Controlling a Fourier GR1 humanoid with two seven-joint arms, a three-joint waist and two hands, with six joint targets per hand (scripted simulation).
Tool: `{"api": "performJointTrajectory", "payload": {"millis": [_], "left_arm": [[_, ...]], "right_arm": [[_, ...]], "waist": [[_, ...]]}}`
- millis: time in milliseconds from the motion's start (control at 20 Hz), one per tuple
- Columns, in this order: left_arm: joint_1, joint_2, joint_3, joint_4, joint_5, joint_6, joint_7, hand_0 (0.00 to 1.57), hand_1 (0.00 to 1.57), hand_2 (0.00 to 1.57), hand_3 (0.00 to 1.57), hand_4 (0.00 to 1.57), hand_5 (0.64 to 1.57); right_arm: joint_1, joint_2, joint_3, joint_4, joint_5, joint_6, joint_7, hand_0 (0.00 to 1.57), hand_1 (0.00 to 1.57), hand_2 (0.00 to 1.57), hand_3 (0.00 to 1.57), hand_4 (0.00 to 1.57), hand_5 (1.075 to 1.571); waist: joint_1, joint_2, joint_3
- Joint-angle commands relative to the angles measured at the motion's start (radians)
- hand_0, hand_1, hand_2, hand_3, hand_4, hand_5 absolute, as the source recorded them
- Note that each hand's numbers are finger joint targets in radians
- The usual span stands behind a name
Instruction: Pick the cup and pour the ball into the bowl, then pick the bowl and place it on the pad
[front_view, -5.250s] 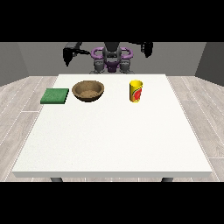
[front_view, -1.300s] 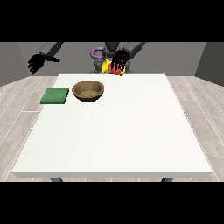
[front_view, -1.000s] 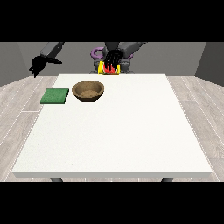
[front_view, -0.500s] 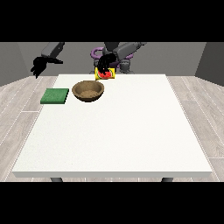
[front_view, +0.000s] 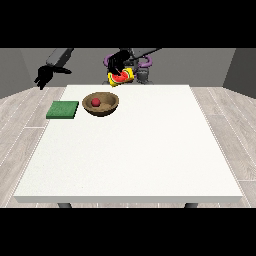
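Hand at the view's left (front_view: 44, 77): raised off the table's ten-o'clock corner, holding nothing; finger position cannot be told. Green pad (front_view: 63, 109): flat on the white table (front_view: 140, 150) at ten o'clock. Wooden bowl (front_view: 101, 104): just beside the pad at its three o'clock, red ball (front_view: 95, 102) inside. Hand at the view's right (front_view: 119, 61): wrapped round the yellow cup (front_view: 120, 78), which is tipped, red label facing the camera, above the bowl at one o'clock. Floor of pale planks, grey walls.
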Motion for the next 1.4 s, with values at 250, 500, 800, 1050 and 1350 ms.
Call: {"api": "performJointTrajectory", "payload": {"millis": [250, 500, 800, 1050, 1350], "left_arm": [[0.006, -0.001, 0.067, 0.019, -0.128, -0.037, -0.070, 1.50, 1.50, 1.57, 1.57, 1.21, 1.457], [0.107, 0.006, 0.209, -0.110, 0.043, 0.111, -0.053, 0.00, 0.00, 1.57, 1.57, 1.32, 1.364], [0.171, 0.102, 0.476, -0.244, 0.298, 0.259, -0.133, 0.28, 0.28, 1.57, 1.57, 1.00, 1.571], [0.244, 0.016, 0.606, -0.293, 0.615, 0.236, -0.265, 1.29, 1.29, 1.57, 1.53, 1.00, 1.564], [0.241, -0.012, 0.784, -0.292, 0.915, 0.232, -0.453, 0.78, 0.78, 0.70, 0.09, 0.86, 1.531]], "right_arm": [[-0.016, 0.009, 0.022, -0.032, -0.006, -0.007, 0.063, 0.00, 0.00, 0.00, 0.26, 0.00, 1.528], [-0.001, 0.021, 0.002, 0.013, -0.042, 0.041, 0.097, 0.00, 0.00, 0.00, 0.00, 0.47, 1.558], [0.017, -0.043, -0.052, 0.024, -0.072, 0.014, 0.102, 0.00, 0.00, 0.00, 0.00, 0.48, 1.561], [0.010, -0.004, -0.053, 0.008, -0.074, -0.023, 0.077, 0.00, 0.00, 0.00, 0.00, 0.24, 1.561], [-0.041, 0.033, -0.058, -0.038, -0.105, -0.006, 0.050, 0.00, 0.00, 0.00, 0.00, 0.38, 1.569]], "waist": [[-0.026, -0.011, -0.0012], [0.070, 0.019, -0.0039], [0.182, 0.038, -0.0053], [0.191, 0.121, -0.0058], [0.152, 0.290, -0.0052]]}}
